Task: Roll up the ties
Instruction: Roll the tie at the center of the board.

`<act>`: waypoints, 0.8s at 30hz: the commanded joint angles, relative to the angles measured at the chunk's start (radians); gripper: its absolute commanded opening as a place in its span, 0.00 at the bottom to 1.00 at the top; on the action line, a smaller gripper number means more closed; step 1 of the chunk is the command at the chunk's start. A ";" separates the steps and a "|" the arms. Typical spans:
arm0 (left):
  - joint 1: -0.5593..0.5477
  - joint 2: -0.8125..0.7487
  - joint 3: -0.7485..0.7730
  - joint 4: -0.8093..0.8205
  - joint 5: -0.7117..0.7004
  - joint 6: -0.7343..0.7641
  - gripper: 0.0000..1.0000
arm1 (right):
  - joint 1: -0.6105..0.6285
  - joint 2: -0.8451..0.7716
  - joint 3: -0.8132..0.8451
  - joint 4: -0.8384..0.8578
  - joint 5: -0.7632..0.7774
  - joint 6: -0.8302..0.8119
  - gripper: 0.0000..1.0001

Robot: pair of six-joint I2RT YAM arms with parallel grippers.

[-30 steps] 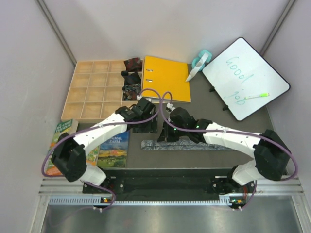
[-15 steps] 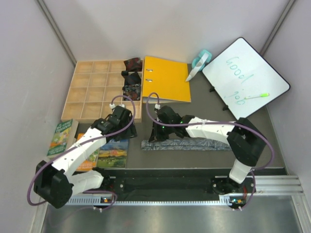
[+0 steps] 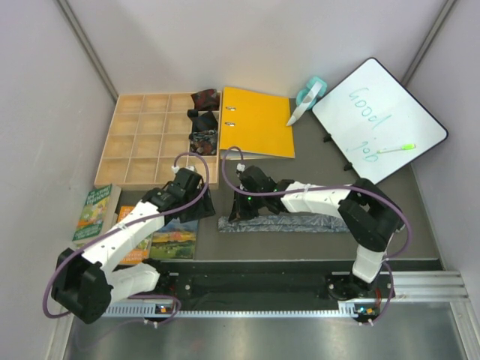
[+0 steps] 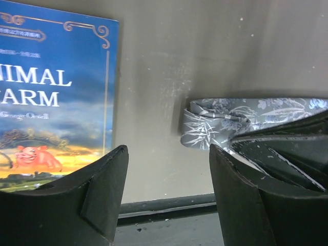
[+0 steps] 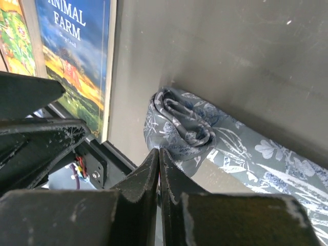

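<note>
On the table | grey tie, end curled | left jaws apart | right jaws closed at curl

Grey tie, left end in plain view at right tool's tips

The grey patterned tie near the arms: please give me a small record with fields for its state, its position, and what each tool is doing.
item: silvery grey patterned fabric tie
state: left end curled into a small loose roll, the rest flat on the dark table
position: right of the blue Animal Farm paperback book, apart from it
left tool: open, nothing between its fingers, near the rolled end
right tool: shut, tips at the rolled end; whether it pinches fabric cannot be told
</note>
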 commanded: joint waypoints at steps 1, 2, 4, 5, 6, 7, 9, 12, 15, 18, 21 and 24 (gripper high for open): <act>0.004 -0.021 -0.020 0.071 0.048 -0.001 0.69 | -0.020 0.000 -0.031 0.064 0.014 -0.023 0.03; 0.004 -0.021 -0.025 0.093 0.048 0.003 0.69 | -0.023 0.001 -0.035 0.069 0.014 -0.024 0.03; 0.004 -0.020 -0.035 0.111 0.102 0.002 0.69 | -0.027 0.006 -0.046 0.078 0.013 -0.024 0.03; 0.004 -0.017 -0.040 0.126 0.108 0.002 0.69 | -0.031 0.009 -0.049 0.083 0.013 -0.026 0.03; 0.004 -0.017 -0.054 0.136 0.113 0.002 0.69 | -0.029 0.015 -0.054 0.086 0.011 -0.027 0.03; 0.004 -0.013 -0.058 0.145 0.117 0.002 0.68 | -0.031 0.018 -0.057 0.087 0.011 -0.027 0.02; 0.004 -0.006 -0.080 0.173 0.134 -0.001 0.68 | -0.034 0.024 -0.066 0.096 0.011 -0.031 0.02; 0.004 0.003 -0.106 0.220 0.159 -0.004 0.68 | -0.041 0.029 -0.078 0.103 0.011 -0.034 0.02; 0.004 0.013 -0.126 0.274 0.188 -0.003 0.68 | -0.052 0.029 -0.092 0.110 0.011 -0.038 0.02; 0.004 0.026 -0.138 0.306 0.199 0.005 0.68 | -0.060 0.030 -0.104 0.116 0.011 -0.043 0.02; 0.004 0.049 -0.153 0.349 0.215 0.011 0.67 | -0.066 0.030 -0.114 0.124 0.013 -0.046 0.02; 0.004 0.075 -0.169 0.401 0.238 0.011 0.66 | -0.067 0.032 -0.121 0.127 0.013 -0.049 0.02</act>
